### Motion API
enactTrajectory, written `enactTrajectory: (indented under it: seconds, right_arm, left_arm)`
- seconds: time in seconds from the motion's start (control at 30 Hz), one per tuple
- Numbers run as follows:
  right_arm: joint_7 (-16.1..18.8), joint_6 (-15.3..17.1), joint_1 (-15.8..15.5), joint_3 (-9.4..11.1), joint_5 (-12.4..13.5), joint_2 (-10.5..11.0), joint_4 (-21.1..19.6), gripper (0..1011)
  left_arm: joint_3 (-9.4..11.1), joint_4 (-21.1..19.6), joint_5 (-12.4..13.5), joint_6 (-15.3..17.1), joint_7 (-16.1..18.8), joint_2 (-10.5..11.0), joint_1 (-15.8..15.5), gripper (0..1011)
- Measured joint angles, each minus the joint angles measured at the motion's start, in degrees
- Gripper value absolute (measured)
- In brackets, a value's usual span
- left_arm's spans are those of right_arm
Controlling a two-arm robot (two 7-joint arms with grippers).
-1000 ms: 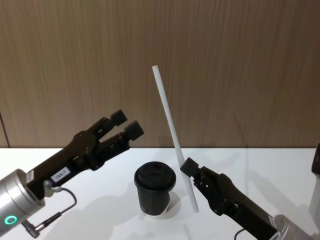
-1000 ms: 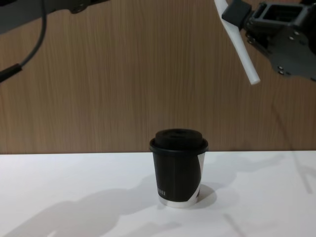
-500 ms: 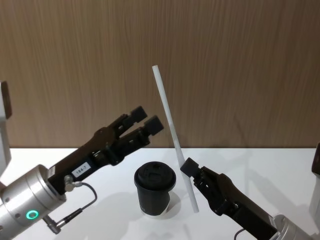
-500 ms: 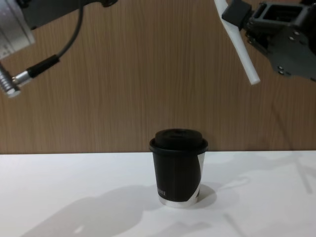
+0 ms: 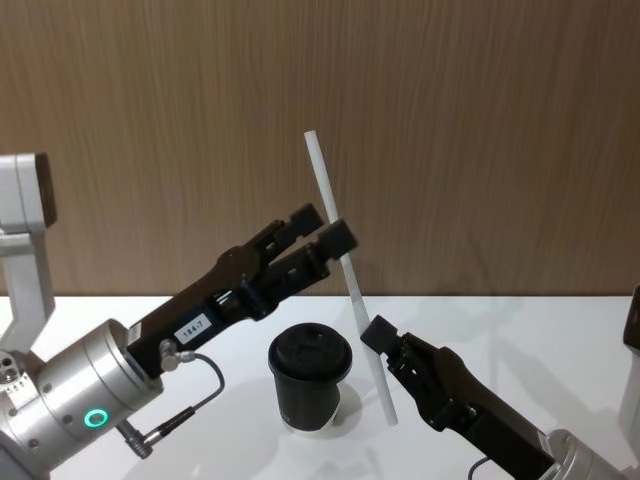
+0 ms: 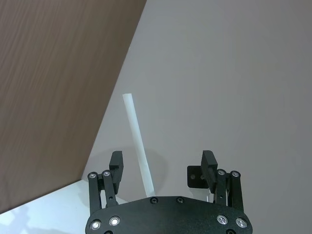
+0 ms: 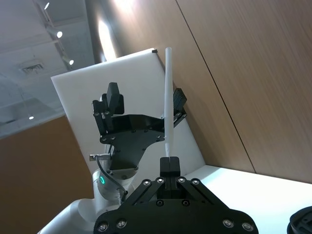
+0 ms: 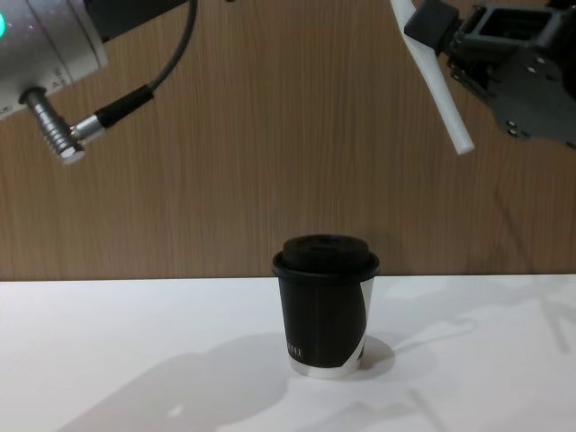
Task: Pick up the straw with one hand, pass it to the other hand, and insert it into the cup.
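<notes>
Handover step, receiver not yet closed. Nearest, at 5 o'clock in the head view, right gripper (image 5: 380, 338) was clamped on the straw (image 5: 338, 255) close to its lower end. The tube leaned with its top toward 11 o'clock, all of it in the air. Cup (image 5: 311, 378) stood upright at 6 o'clock on the white table (image 5: 540, 330), lid on, at 8 o'clock from that gripper and clear of the straw. Farther out, left gripper (image 5: 322, 228), its arm entering from 8 o'clock, had its fingers spread wide and held nothing. In its wrist view the straw ran between the two fingers (image 6: 116, 163), nearer one of them, touching neither as far as I could tell. Judged next: centre the left jaws on the straw's mid-length, close firmly, only then let the right one open. Afterwards the lower tip needs lining up over the lid's opening, which I could not make out
</notes>
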Motion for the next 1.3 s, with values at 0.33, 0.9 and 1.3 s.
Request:
enactTrajectory:
  seconds: [0.33, 0.9, 1.3]
  right_arm:
    - [0.0, 0.0, 0.0, 0.0, 0.0, 0.0, 0.0, 0]
    - [0.0, 0.0, 0.0, 0.0, 0.0, 0.0, 0.0, 0]
    - [0.0, 0.0, 0.0, 0.0, 0.0, 0.0, 0.0, 0]
  left_arm:
    - [1.5, 1.1, -0.1, -0.2, 0.3, -0.8, -1.5, 1003]
    - [3.2, 2.2, 0.4, -1.6, 1.4, -1.3, -2.9, 786]
    - [3.6, 2.2, 0.4, -2.5, 2.1, -1.0, -3.1, 423]
